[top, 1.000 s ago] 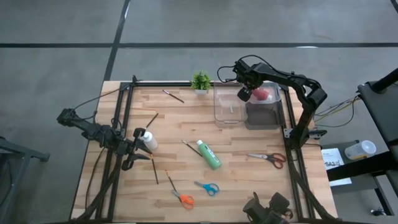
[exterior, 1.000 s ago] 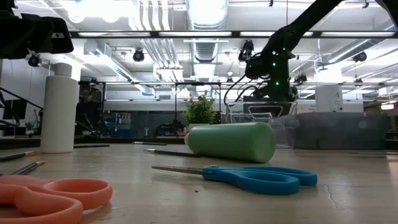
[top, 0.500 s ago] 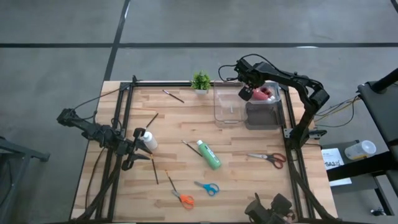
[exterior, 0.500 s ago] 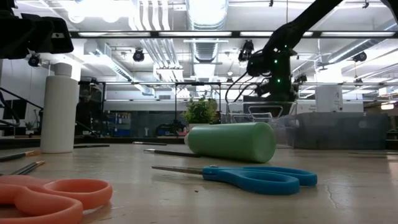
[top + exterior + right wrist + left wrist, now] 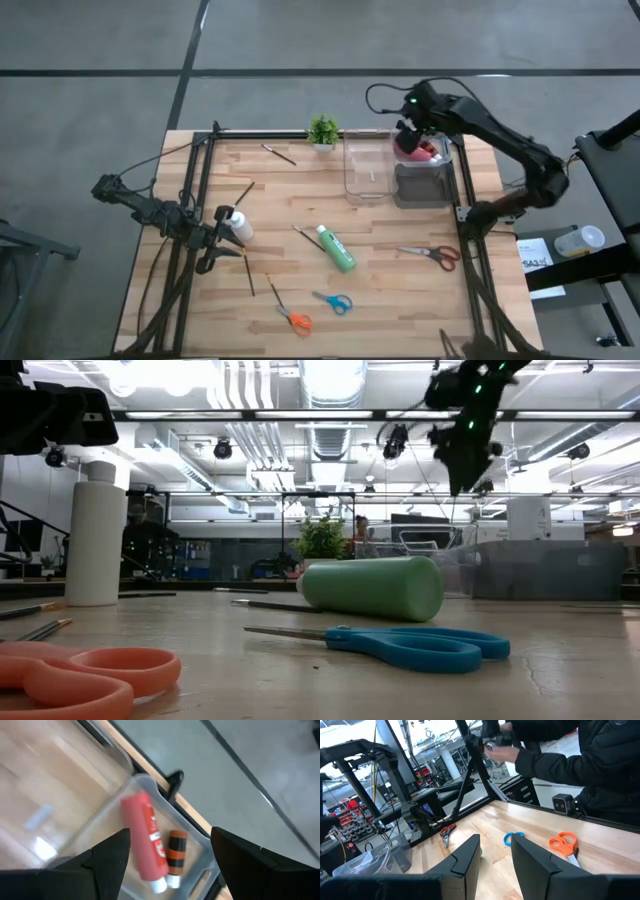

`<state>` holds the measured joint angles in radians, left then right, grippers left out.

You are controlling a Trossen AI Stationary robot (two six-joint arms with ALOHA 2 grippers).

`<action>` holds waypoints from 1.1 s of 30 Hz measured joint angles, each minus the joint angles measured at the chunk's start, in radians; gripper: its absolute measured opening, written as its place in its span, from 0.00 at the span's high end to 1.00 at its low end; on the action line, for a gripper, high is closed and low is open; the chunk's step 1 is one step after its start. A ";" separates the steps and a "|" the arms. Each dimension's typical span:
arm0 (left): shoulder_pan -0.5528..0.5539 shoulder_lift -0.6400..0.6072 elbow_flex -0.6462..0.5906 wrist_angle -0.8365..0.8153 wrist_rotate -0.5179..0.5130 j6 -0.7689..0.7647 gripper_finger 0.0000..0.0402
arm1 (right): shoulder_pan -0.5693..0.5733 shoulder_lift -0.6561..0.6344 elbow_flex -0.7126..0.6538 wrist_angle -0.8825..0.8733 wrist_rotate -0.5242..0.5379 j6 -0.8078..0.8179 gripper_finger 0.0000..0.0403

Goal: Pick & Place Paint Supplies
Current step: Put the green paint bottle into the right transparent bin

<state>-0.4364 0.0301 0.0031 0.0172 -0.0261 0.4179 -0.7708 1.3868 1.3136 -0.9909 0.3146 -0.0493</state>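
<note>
On the wooden table [image 5: 300,200], a green bottle [image 5: 337,248] lies.

The high view looks straight down on the whole table [image 5: 390,290]. The low view looks level across it from tabletop height. Both show the green bottle [image 5: 337,248] and blue scissors [image 5: 400,645].

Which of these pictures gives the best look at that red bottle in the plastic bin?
The right wrist view: the red bottle lies in full view inside the bin, beside a brown bottle. The high view shows only a red patch under the right gripper. The low and left wrist views don't show it.
</note>
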 joint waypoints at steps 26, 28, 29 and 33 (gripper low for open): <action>0.000 0.000 0.000 0.000 0.000 0.000 0.71 | 0.330 -0.299 -0.029 0.193 -0.313 0.143 0.32; 0.000 0.000 0.000 0.000 0.000 0.000 0.71 | 0.387 -0.291 -0.039 0.218 -0.277 0.185 0.32; 0.000 0.000 0.000 0.000 0.000 0.000 0.71 | 0.417 -0.285 -0.045 0.231 -0.243 0.226 0.32; 0.000 0.000 0.000 0.000 0.000 0.000 0.71 | 0.551 -0.248 -0.065 0.271 -0.081 0.368 0.32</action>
<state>-0.4365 0.0300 0.0031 0.0173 -0.0263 0.4178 -0.2202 1.1388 1.2490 -0.7201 0.2340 0.3186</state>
